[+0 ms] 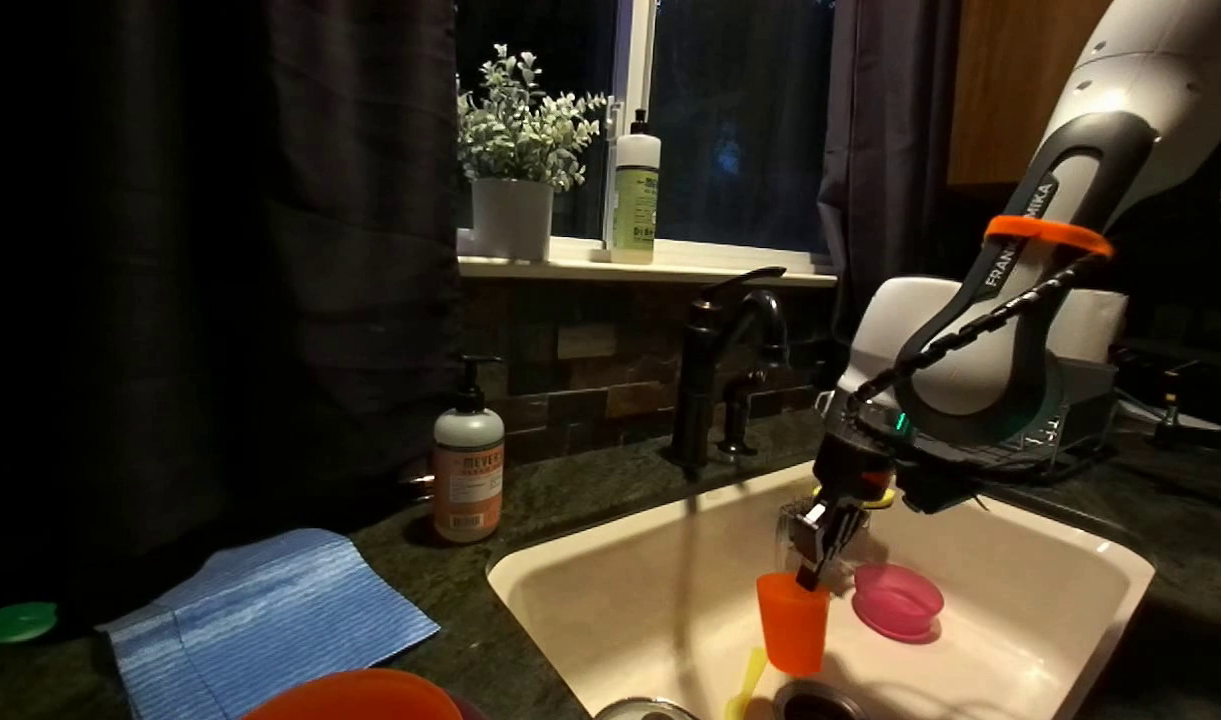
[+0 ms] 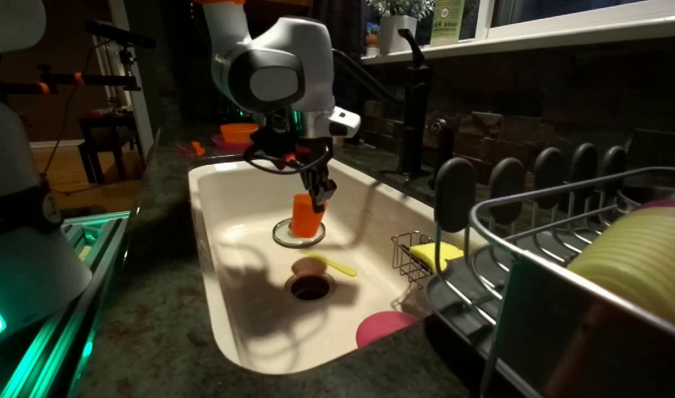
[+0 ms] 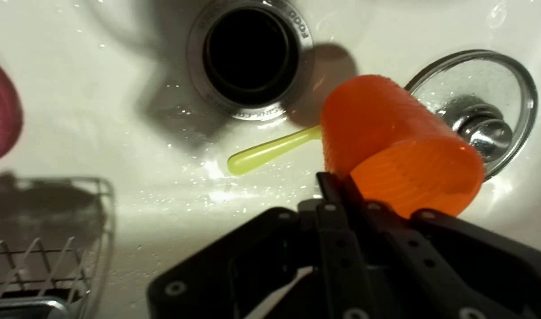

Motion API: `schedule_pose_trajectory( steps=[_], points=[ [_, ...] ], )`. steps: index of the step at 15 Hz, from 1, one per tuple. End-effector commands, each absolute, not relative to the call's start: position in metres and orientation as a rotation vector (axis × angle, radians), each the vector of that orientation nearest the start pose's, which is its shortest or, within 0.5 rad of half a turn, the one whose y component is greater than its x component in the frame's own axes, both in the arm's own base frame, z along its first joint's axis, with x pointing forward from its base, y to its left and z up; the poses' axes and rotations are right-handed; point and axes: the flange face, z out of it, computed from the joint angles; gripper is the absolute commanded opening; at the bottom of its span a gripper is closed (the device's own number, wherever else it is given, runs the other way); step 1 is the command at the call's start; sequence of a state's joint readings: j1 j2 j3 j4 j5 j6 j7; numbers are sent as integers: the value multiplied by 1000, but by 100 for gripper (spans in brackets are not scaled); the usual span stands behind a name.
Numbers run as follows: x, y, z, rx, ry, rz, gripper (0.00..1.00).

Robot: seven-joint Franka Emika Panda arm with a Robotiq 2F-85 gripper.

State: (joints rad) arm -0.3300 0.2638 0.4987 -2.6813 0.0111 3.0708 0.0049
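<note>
While the orange cup hangs slightly tilted above the floor of the sink, the gripper is clamped on its wall at the rim. In the wrist view, a yellow utensil lies beside the drain, one end hidden behind the cup; a glass lid is likewise partly hidden. A pink dish sits near a wire caddy with a yellow sponge.

Kitchen sink, in an exterior view. The gripper pinches an orange cup at its rim, wide end up; a pink dish rests near it, on my right. On the counter: a pump bottle and (spread nearer to me) a blue cloth. A potted plant stands on the window sill.
</note>
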Motion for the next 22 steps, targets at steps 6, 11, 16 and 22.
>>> schedule_pose_trajectory(
  steps=[6,11,16,22],
  points=[
    [397,26,296,-3265,185,-221,1],
    [399,-1,355,-3389,429,-268,1],
    [406,-45,429,-3389,674,-500,1],
    [409,-46,430,-3367,642,-513,4]
  ],
)
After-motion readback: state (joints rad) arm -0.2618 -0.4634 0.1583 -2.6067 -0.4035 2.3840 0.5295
